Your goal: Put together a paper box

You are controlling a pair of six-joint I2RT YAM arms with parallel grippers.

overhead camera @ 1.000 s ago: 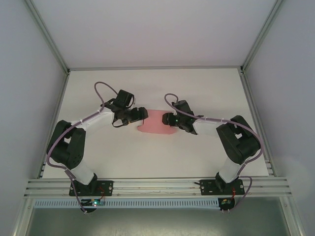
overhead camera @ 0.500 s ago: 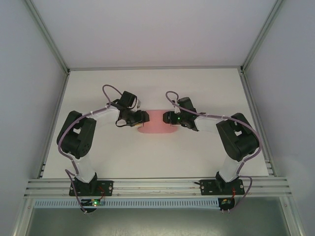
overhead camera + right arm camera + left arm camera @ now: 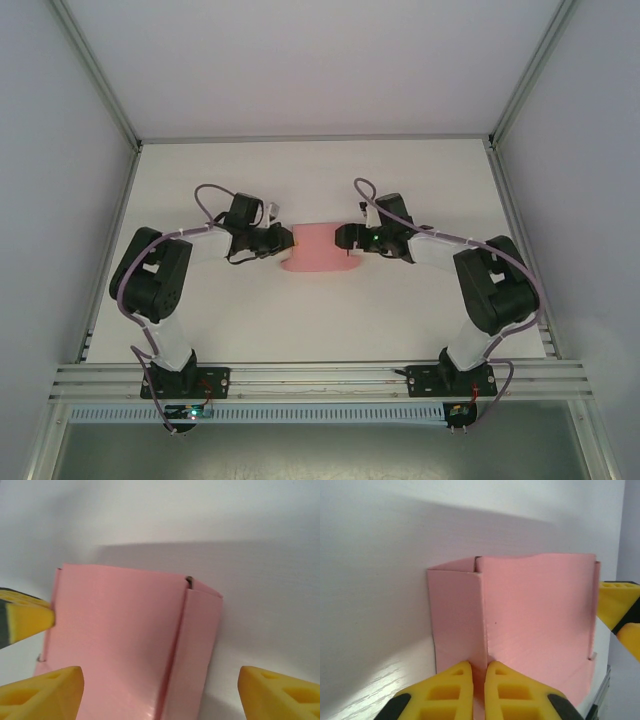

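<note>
Paper box [image 3: 318,250] at centre of bench [image 3: 320,180], partly formed. Left gripper [image 3: 479,670] pinches its corner fold. Right gripper [image 3: 160,674] wide, straddling the box.

A white worktop [image 3: 320,180] with faint wood grain spans the enclosure; a plain pale grey back panel [image 3: 320,60], left wall [image 3: 50,250] and right wall [image 3: 590,200] close it in; slim aluminium posts [image 3: 93,70] mark the far corners; a ribbed aluminium rail [image 3: 320,375] runs along the near edge; the light is soft and even, the shadows faint.
</note>
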